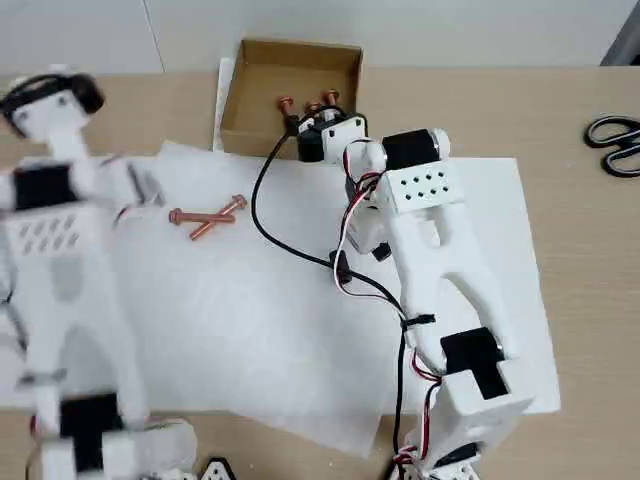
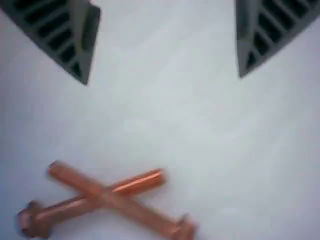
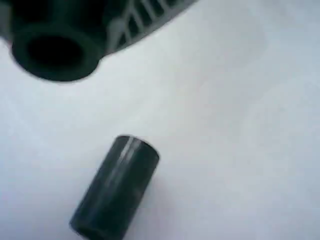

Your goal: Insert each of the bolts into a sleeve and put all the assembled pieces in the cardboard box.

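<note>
Two copper bolts (image 1: pixel 207 217) (image 2: pixel 107 197) lie crossed on the white foam sheet (image 1: pixel 250 310). My left gripper (image 2: pixel 162 77) hangs open just above the sheet, a short way from the bolts, with nothing between its fingers; in the high view it is at the sheet's left part (image 1: pixel 147 187). My right gripper (image 1: pixel 372 232) is low over the sheet's middle right, shut on a black sleeve (image 3: pixel 55 50) whose bore faces the camera. A second black sleeve (image 3: pixel 116 189) lies loose on the sheet close by. The cardboard box (image 1: pixel 245 95) at the back holds several sleeved bolts (image 1: pixel 305 105).
Scissors (image 1: pixel 615 143) lie at the table's far right. A black cable (image 1: pixel 265 225) loops over the sheet between the bolts and the right arm. The right arm's wrist overhangs the box's near corner.
</note>
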Robot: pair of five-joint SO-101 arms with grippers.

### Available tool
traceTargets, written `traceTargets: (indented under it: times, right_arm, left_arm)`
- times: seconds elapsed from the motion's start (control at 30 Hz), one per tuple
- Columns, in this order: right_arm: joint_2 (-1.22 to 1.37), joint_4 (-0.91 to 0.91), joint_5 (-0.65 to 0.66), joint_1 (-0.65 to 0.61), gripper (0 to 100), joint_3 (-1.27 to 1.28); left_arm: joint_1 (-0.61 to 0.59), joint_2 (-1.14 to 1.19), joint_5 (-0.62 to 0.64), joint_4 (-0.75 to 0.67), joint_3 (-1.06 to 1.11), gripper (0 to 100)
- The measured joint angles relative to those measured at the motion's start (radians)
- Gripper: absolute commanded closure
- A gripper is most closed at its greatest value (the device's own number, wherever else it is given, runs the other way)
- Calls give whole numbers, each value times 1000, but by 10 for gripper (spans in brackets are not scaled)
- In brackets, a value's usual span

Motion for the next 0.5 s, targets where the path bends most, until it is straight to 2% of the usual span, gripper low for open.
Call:
traceTargets:
  times: [0.13,0.27,0.5]
  right_arm:
    - [0,0,-3,0,995,0]
    - [0,0,-3,0,995,0]
    - [0,0,-3,0,995,0]
  left_arm:
    - [43,201,71,-2,-158,819]
    - [51,350,101,-31,-210,820]
    - [51,520,413,-126,-210,819]
